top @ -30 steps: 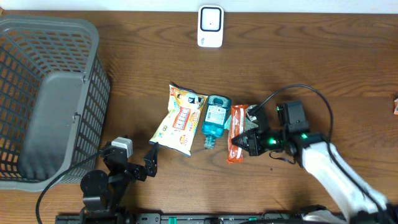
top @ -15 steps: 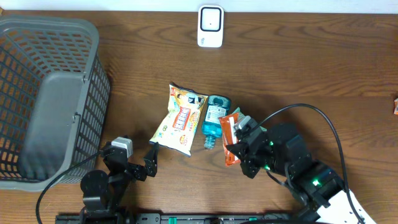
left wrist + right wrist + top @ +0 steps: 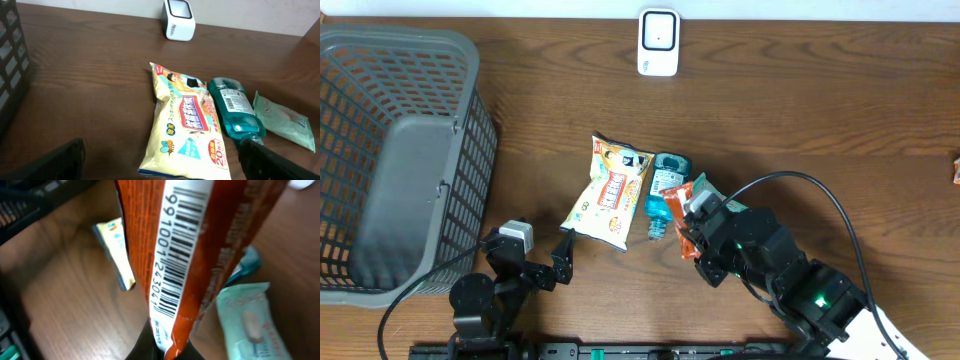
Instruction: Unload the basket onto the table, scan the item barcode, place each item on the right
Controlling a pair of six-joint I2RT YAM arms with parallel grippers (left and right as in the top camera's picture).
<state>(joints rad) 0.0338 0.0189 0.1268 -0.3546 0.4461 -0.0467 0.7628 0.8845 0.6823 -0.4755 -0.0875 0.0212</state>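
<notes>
Orange plastic snack packet [image 3: 675, 200] is up above the brown wooden table [image 3: 820, 100], squeezed tight by the right gripper [image 3: 698, 232]. Its long side points toward the white scanner box [image 3: 659, 42], far off. Left gripper [image 3: 542, 250] is wide open, empty.

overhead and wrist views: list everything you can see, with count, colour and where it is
table: 1, brown wood, under everything
basket: 1, grey mesh, far left
scanner: 1, white, top centre edge
wipes pack: 1, yellow, lying flat at centre
bottle: 1, teal with a white label, lying just right of the wipes pack
pale packet: 1, light green, flat on the table right of the bottle
orange packet: 1, orange with a white barcode strip, lifted off the table in the right gripper
small item: 1, orange, cut off at the right edge, cannot tell what it is
left gripper: 1, black, open, bottom left near the basket
right gripper: 1, black, shut on the orange packet, right of centre
</notes>
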